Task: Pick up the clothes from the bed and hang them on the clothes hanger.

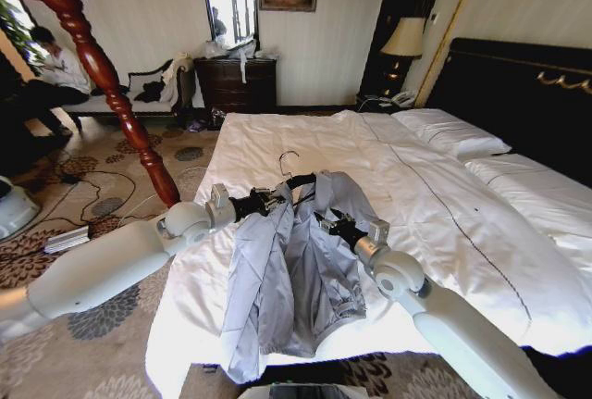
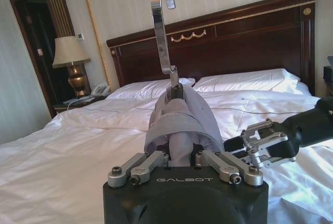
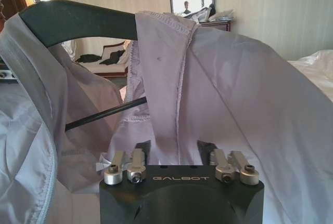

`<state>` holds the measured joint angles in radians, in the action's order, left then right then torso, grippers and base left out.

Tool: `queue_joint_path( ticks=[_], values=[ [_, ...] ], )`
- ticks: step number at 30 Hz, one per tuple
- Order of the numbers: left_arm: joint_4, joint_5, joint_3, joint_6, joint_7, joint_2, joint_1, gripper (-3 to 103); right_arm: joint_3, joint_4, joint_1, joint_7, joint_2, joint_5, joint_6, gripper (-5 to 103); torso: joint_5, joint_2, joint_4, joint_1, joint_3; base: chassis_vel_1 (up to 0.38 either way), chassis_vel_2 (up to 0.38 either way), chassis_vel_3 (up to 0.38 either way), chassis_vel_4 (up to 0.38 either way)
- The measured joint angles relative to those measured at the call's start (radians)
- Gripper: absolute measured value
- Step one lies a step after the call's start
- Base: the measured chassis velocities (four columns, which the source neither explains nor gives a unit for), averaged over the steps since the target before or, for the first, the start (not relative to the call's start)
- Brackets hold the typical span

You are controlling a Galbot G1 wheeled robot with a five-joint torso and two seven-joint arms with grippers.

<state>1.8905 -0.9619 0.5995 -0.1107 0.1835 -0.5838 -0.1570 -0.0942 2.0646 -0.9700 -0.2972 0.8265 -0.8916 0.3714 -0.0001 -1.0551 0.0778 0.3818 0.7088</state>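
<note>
Plainly "GALBOT" marks both hands, the left gripping and the right closing on the jacket (image 1: 287,269) on its hanger (image 3: 78,21).

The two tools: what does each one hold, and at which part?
Left tool: one shoulder end of the clothes hanger, jacket draped over it. Right tool: nothing yet; it is closing on jacket fabric at the other shoulder.

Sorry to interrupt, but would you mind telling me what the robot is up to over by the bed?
It is fitting a light grey jacket onto a black hanger over the foot of the bed. The left claw is closed on one jacket-covered end of the hanger, and the right claw is closing on the jacket fabric at the other shoulder. The jacket is draped over the hanger and hangs open, its lower part resting on the white duvet. A wooden coat stand is to the left.
</note>
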Motion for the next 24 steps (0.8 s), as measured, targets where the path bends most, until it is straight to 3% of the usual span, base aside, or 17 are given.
queue_joint_path(
  ticks=[1, 3, 6, 9, 12, 24],
  values=[
    [0.002, 0.0, 0.0, 0.0, -0.001, 0.0, -0.001, 15, 0.0, -0.001, 0.001, 0.0, 0.001, -0.003, 0.0, 43, 0.0, 0.0, 0.0, 0.0, 0.0, 0.0, 0.0, 0.0, 0.0],
    [0.003, 0.0, 0.001, 0.0, -0.002, 0.0, -0.002, 15, 0.0, -0.002, 0.001, 0.0, 0.002, -0.007, 0.0, 43, 0.0, 0.0, 0.0001, 0.0, 0.0, 0.0, 0.0, 0.0, 0.0],
    [0.006, 0.0, 0.001, 0.0, -0.006, -0.001, -0.003, 15, 0.0, -0.002, 0.001, 0.0, 0.003, -0.014, 0.001, 27, 0.0, 0.0, 0.0001, 0.0, 0.0, 0.0, 0.0, 0.0, 0.0],
    [0.006, 0.0, 0.001, 0.0, -0.007, -0.002, -0.003, 15, 0.0, -0.001, -0.001, 0.0, 0.003, -0.016, 0.0, 21, 0.0, 0.0, 0.0, 0.0, 0.0, 0.0, 0.0, 0.0, 0.0],
    [0.005, -0.002, 0.001, 0.0, -0.009, -0.005, 0.001, 15, 0.002, 0.004, -0.005, 0.004, 0.003, -0.014, -0.005, 5, 0.0001, 0.0, 0.0001, 0.0, 0.0, 0.0, 0.0, 0.0, 0.0],
    [0.0, -0.008, -0.001, 0.0, -0.026, -0.015, -0.001, 15, 0.012, 0.017, -0.026, 0.028, -0.005, 0.024, -0.032, 0, 0.0, 0.0, 0.0001, 0.0, 0.0, 0.0, 0.0, 0.0, 0.0]
  ],
)
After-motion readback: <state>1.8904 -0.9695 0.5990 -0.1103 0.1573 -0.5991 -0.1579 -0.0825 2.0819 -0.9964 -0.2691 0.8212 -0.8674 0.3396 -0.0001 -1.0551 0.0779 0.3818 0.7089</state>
